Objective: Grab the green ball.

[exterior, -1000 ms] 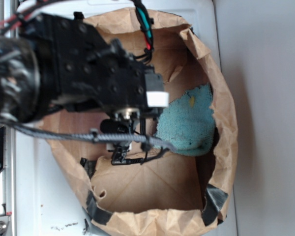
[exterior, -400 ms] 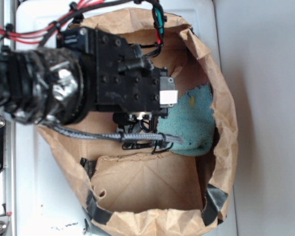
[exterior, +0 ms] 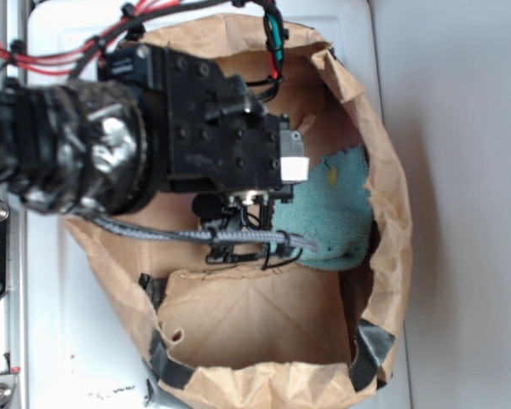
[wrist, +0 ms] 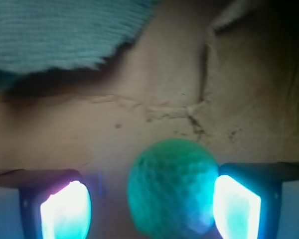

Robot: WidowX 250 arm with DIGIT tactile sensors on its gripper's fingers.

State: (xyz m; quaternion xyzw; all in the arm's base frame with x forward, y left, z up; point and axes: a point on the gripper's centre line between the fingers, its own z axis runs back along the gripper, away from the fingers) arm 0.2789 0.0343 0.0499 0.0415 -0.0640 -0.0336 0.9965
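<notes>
Closing on the small mint-green dimpled ball [wrist: 172, 188] inside the crumpled brown paper bag [exterior: 390, 196].

Best done by shifting slightly toward the ball, centring it, then squeezing gently. Hand [wrist: 150, 205] spread, nothing pinched; ball on the bag floor between the fingers, hard against the right one, below the teal terry cloth [wrist: 60, 35].

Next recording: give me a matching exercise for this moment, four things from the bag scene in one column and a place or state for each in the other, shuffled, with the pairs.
Things:
1. green ball
2. teal cloth
3. gripper
4. paper bag

Places or states:
A. lies against the bag's right wall, a yellow spot on it
B. brown, crumpled, black tape at its lower corners
C. open, one finger on each side of the ball
D. on the bag floor, nearer the right finger in the wrist view

Pairs: 1-D, 2-A, 3-C, 4-B
</notes>
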